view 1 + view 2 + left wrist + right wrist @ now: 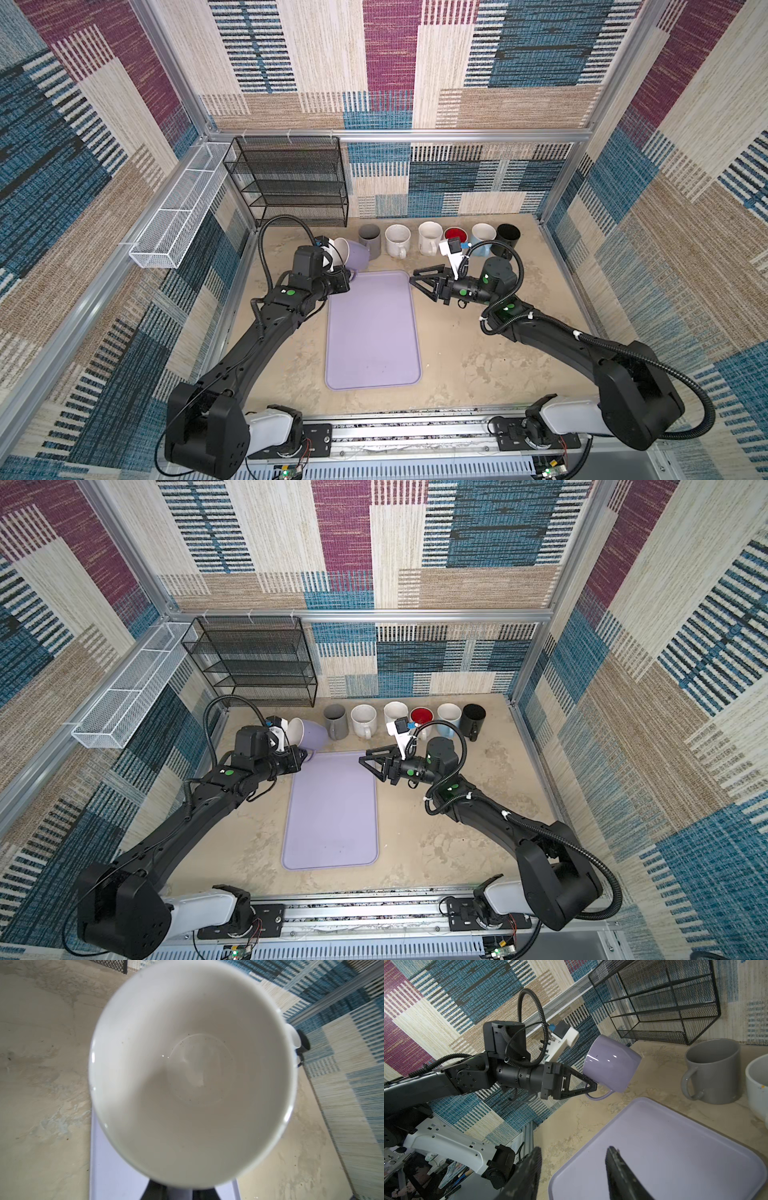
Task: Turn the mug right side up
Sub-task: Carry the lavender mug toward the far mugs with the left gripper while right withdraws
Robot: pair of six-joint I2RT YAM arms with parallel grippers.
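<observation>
The lavender mug [356,254] [311,732] [610,1064] has a white inside. It hangs tilted on its side above the far left corner of the lavender tray [374,353] [332,833] [675,1157]. Its handle points down. My left gripper [348,275] [306,756] [593,1085] is shut on the mug at the handle. The mug's open mouth [191,1064] fills the left wrist view and hides most of the left fingers. My right gripper [413,277] [362,757] [574,1149] stands open and empty over the tray's far right edge, apart from the mug.
Several upright mugs line the back wall: grey [370,241], white [397,241], white [430,237], red inside [455,235], light blue [484,237], black [508,237]. A black mesh rack [291,183] stands at the back left. A white wire basket [178,208] hangs on the left wall.
</observation>
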